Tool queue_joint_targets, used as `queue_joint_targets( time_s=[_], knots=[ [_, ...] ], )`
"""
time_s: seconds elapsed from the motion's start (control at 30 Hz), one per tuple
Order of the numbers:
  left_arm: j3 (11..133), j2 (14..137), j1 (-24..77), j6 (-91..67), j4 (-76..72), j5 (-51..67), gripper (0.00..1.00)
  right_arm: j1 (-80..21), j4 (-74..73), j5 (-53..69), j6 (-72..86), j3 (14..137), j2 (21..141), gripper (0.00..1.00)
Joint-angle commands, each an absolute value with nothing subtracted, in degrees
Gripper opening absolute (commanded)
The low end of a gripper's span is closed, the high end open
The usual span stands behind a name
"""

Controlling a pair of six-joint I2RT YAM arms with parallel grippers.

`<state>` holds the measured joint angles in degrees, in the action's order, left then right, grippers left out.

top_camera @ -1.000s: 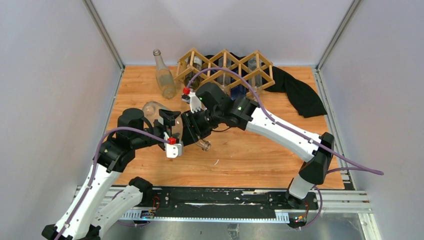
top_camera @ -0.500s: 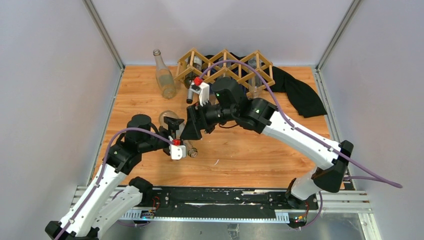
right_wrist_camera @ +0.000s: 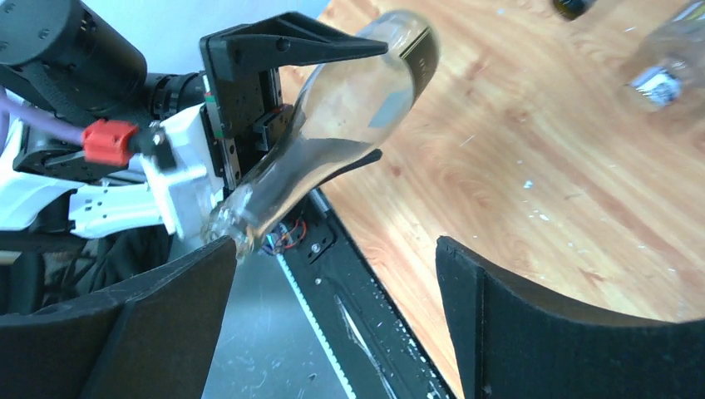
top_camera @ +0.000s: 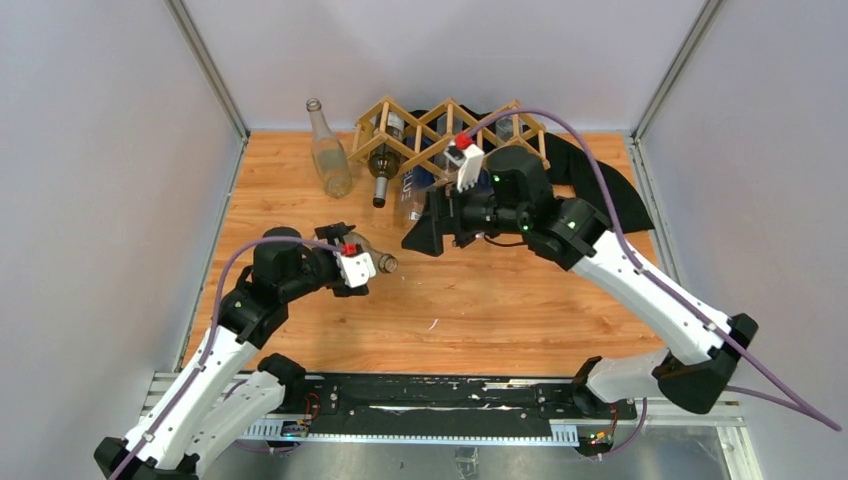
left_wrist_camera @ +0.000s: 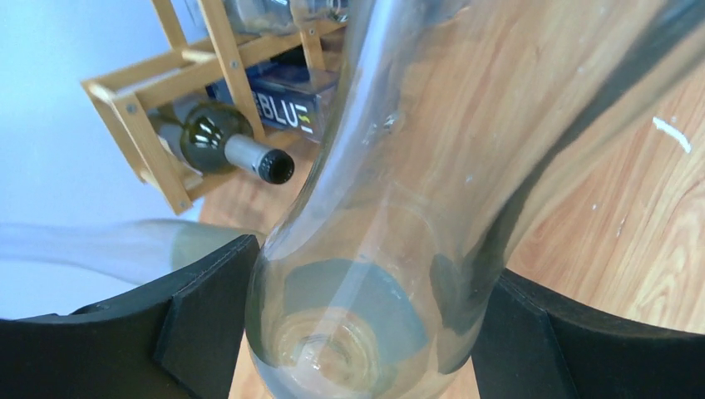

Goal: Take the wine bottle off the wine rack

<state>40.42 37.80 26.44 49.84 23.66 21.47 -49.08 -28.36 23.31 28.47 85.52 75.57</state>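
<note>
Wood table (top_camera: 500, 300), warm orange-brown with a visible grain, carries everything you are working with. A few white flecks (top_camera: 433, 324) mark it well in front of the wine rack (top_camera: 420, 125). Plain grey walls (top_camera: 90, 200) close the cell on three sides, with metal posts (top_camera: 205, 65) running up the two corners behind the rack. A black rail (top_camera: 440, 395) lines the table edge farthest from the rack, where your arms are bolted.

The rack stands near the back wall, and a black cloth (top_camera: 600, 190) spills from behind it out to its right. A dark green bottle (top_camera: 380, 175) lies in the rack's lower left cell, its neck poking out toward you. A blue-labelled bottle (top_camera: 415, 190) sits just right of it, low at the rack's front. Just left of the rack, a clear bottle (top_camera: 328, 155) stands upright on the table.

Your wine bottle (top_camera: 380, 262), clear glass, is out of the rack. It sits in front of the rack's left end, apart from it, clamped across its body between the left fingers (left_wrist_camera: 208, 324). It looks lifted clear of the table, though no view shows the gap plainly.

Your right fingers (right_wrist_camera: 565, 332) are spread wide with nothing between them. They hover in front of the rack's middle, nearer the rack than the wine bottle is.
</note>
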Motion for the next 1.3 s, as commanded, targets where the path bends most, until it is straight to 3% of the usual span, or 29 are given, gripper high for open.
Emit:
queue_joint_targets(
  time_s=[0.0,0.27,0.83,1.17,1.27],
  knots=[
    [42.53,38.91,26.13,35.19,10.65,17.12,0.0,-47.26,-29.65,15.55,26.34,83.8,70.58,0.94],
    [46.82,41.81,22.8,14.19,15.61,21.17,0.0,-47.02,-29.69,12.29,23.26,82.74,69.39,0.96],
    [58.9,59.5,-1.96,4.37,19.09,34.21,0.0,-47.02,-26.4,14.61,23.8,80.76,71.43,0.95],
    [57.47,65.51,-12.15,1.7,0.97,30.61,0.0,-46.95,-26.58,12.91,23.29,82.13,73.45,0.92],
    [54.37,66.53,-14.98,-3.94,-11.57,31.38,0.0,-46.96,-26.51,12.26,23.36,81.82,73.83,0.9]
  ],
)
